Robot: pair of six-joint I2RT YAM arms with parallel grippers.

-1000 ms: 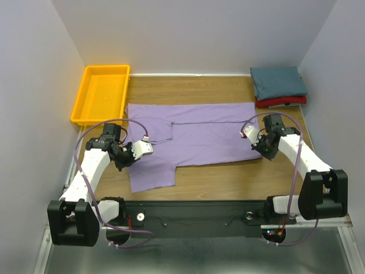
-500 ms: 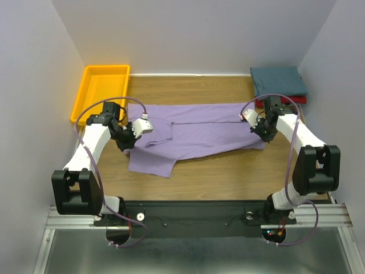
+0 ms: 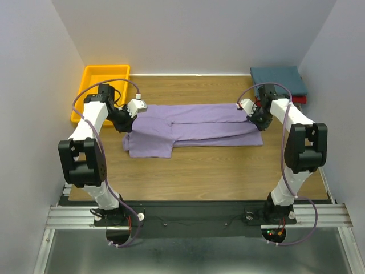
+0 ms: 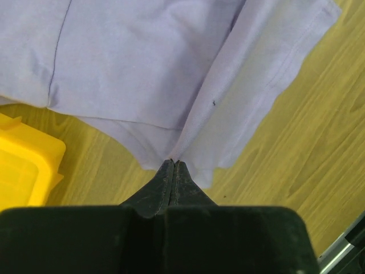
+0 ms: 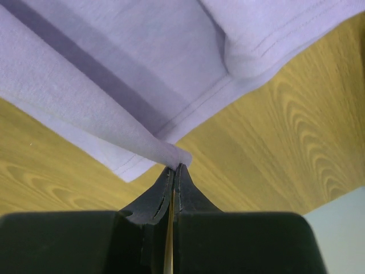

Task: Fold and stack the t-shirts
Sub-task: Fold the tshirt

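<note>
A purple t-shirt (image 3: 194, 127) lies across the middle of a wooden bench (image 3: 199, 171), its long axis running left to right, parallel to the near edge. It is doubled over along its length, so several layers of cloth show as long bands. The wider end, with what looks like a sleeve flap jutting toward the near edge, is on the left; the straighter, narrower end is on the right. The left claw (image 4: 173, 164) is closed tight and pinches a bunched edge of the purple cloth at the shirt's left end, just beside a yellow tray (image 3: 91, 91) that sits in the far left corner. The right claw (image 5: 174, 167) is likewise closed, with a thin fold of the shirt's right-hand edge nipped between its tips and lifted off the wood. In the far right corner, right next to the purple shirt, a folded dark teal t-shirt (image 3: 278, 77) rests on top of a folded red t-shirt (image 3: 300, 99).
</note>
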